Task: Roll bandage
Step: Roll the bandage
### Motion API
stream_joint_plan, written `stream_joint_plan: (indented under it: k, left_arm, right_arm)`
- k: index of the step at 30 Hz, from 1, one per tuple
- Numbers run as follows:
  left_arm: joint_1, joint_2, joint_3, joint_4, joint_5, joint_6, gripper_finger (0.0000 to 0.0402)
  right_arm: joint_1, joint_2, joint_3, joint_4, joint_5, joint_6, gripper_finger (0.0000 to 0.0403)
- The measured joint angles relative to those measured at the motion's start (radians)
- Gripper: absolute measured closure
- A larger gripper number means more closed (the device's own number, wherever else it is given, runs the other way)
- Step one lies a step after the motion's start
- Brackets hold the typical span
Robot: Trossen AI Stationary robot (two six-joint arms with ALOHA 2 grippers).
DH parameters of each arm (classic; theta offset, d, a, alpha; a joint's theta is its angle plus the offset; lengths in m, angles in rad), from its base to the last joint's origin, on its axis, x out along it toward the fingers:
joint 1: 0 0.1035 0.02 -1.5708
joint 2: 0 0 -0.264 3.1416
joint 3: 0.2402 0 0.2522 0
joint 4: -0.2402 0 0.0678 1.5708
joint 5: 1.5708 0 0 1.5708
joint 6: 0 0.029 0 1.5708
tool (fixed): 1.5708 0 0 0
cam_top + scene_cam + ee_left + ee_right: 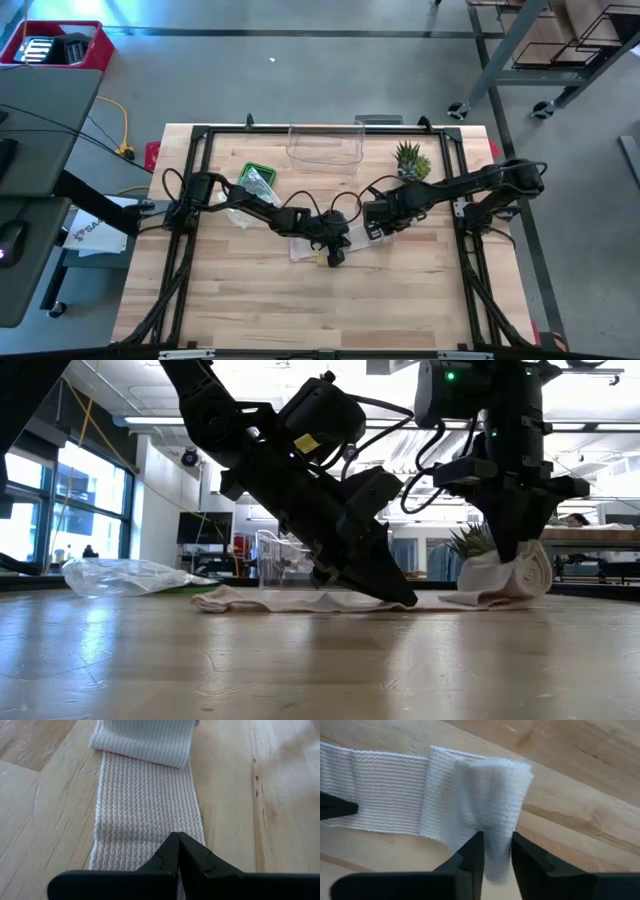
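A white woven bandage [303,246] lies on the wooden table as a flat strip [145,800], with a loosely rolled end [485,790] toward the right. My left gripper [177,840] is shut and bears down on the flat strip, slanting down from the left [405,598]. My right gripper [497,852] points straight down over the rolled end [512,578], with the rolled cloth between its fingers. My left gripper presses its shut fingertips on the flat strip [150,837], toward its near edge, some way from the roll. It comes slanting down from above. Under it the strip lies flat on the table in a single layer. My right gripper pinches the loose rolled end [496,825] between its two fingers, which come from above and point down. Several layers of cloth fill the gap. The roll stands up under the fingers and its lower side [520,592] rests on the table.
A crumpled clear plastic bag [125,575] and a green packet [258,178] lie toward the far left. A clear plastic container [325,145] and a small plant [412,160] stand along the far edge. Bare wood spreads toward the near edge [320,310].
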Motion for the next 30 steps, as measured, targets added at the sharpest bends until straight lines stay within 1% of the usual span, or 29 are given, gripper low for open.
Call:
stream_joint_plan:
  k: [2, 6, 10, 17, 21, 23, 26, 28, 30]
  left_arm:
    - [0.0, 0.0, 0.0, 0.0, 0.0, 0.0, 0.0401]
    - [0.0, 0.0, 0.0, 0.0, -0.009, 0.0, 0.0402]
    - [0.0, 0.0, 0.0, 0.0, -0.01, 0.0, 0.0401]
    - [0.001, 0.0, 0.0, 0.0, -0.013, 0.0, 0.0401]
    - [0.002, 0.0, 0.0, 0.001, -0.018, 0.0, 0.0401]
    - [0.004, 0.0, 0.0, 0.001, -0.018, 0.0, 0.0402]
    - [0.008, 0.0, 0.0, 0.001, -0.019, 0.001, 0.0401]
    - [0.008, 0.0, 0.0, 0.001, -0.02, 0.002, 0.0401]
    - [0.008, 0.0, 0.0, 0.001, -0.02, 0.002, 0.0401]
  right_arm:
    - [0.0, 0.0, 0.01, 0.011, -0.001, -0.003, 0.0306]
    - [0.004, 0.001, 0.014, 0.098, -0.005, -0.019, 0.0292]
    - [-0.001, 0.017, 0.013, 0.124, 0.002, 0.001, 0.0289]
    - [-0.004, 0.017, 0.013, 0.276, -0.052, 0.004, 0.0289]
    - [0.003, 0.017, 0.013, 0.316, -0.078, 0.045, 0.0288]
    - [0.003, 0.017, 0.013, 0.344, -0.102, 0.041, 0.0288]
    - [0.003, 0.011, 0.013, 0.345, -0.099, 0.027, 0.0288]
    - [0.002, -0.015, 0.013, 0.325, -0.074, -0.002, 0.0288]
    - [-0.007, -0.058, 0.014, 0.246, -0.04, -0.011, 0.0288]
